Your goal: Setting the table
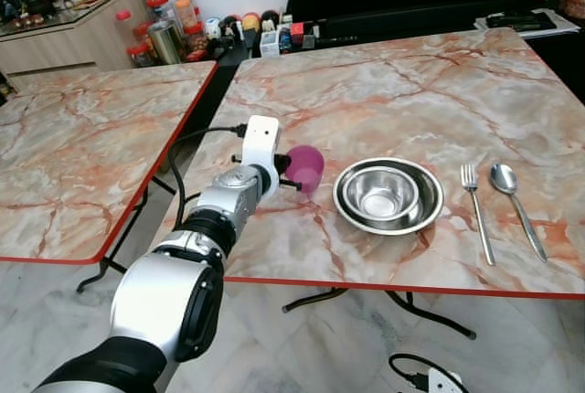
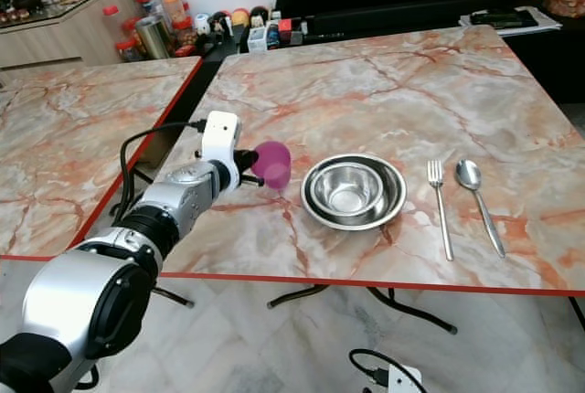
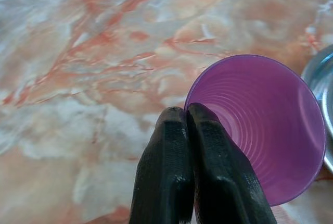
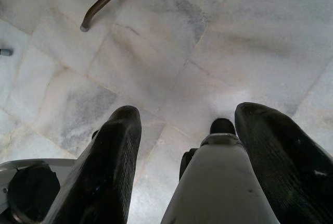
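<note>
A purple cup (image 1: 306,168) is being held tilted just above the marble table (image 1: 402,91), near its left edge and just left of a steel bowl (image 1: 387,195). The left gripper (image 3: 188,117) is pinching the cup's rim, its two black fingers (image 3: 166,177) pressed together with the thin wall caught between them; in the left wrist view one finger is lying inside the cup's mouth and the other outside, and the ribbed inner wall of the cup is showing. The bowl is sitting in a wider steel plate (image 1: 430,215), whose edge is peeking in beside the cup in that wrist view. To the right of the plate a fork (image 1: 476,210) and a spoon (image 1: 514,194) are lying side by side, apart from each other, handles pointing toward the near edge. The left arm (image 1: 183,274) is reaching forward from the lower left, over the table's red-trimmed near edge. A second marble table (image 1: 82,155) is standing to the left, with a gap between the two. Beyond them jars and small bottles (image 1: 178,18) are crowding along the wall. The right gripper (image 4: 182,151) is hanging low over the tiled floor (image 4: 156,62), its fingers spread wide with nothing between them but the robot's own pale leg below.
</note>
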Robot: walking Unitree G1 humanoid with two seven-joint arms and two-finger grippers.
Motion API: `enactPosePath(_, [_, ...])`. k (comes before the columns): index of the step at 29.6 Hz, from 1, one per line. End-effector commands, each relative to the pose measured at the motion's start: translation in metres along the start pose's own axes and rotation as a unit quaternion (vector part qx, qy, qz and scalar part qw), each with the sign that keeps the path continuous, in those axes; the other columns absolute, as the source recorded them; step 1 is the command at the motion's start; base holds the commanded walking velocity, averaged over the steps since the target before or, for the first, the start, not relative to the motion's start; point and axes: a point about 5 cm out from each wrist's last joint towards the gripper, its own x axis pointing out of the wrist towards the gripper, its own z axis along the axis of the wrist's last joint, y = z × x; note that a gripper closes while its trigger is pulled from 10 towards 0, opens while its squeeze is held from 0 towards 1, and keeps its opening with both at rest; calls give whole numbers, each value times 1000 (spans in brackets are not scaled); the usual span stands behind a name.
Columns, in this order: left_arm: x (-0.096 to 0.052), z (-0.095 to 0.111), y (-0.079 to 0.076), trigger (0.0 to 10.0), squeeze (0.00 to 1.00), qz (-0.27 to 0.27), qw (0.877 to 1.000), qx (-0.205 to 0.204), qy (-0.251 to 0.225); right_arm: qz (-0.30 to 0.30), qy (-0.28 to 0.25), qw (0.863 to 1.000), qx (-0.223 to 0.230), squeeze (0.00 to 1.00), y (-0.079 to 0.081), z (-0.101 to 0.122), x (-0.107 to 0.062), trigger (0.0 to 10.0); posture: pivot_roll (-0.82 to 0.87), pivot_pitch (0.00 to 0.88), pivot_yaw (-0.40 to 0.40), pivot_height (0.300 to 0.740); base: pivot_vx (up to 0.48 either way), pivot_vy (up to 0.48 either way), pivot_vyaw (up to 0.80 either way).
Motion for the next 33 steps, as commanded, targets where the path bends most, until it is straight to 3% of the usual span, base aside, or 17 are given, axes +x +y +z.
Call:
enactPosePath(1, [0, 7, 3, 10000, 0, 14, 1000, -10, -4, 3, 20, 1000, 11, 0, 5, -12, -3, 10000, -13, 0, 189, 740, 0, 0, 0])
enactPosePath(6, [1, 10, 2, 10000, 0, 27, 997, -69, -26, 3, 20, 1000, 11, 0, 5, -13, -3, 10000, -9, 0, 187, 740, 0, 0, 0])
enactPosePath(14, [2, 4, -5, 10000, 0, 24, 992, -122, -16, 2, 19, 1000, 16, 0, 6, -14, -3, 10000, -23, 0, 198, 740, 0, 0, 0])
enactPosePath(33, [3, -11, -12, 10000, 0, 13, 996, -89, 18, -6, 23, 999, 25, 0, 3, -20, -6, 10000, -30, 0, 207, 740, 0, 0, 0])
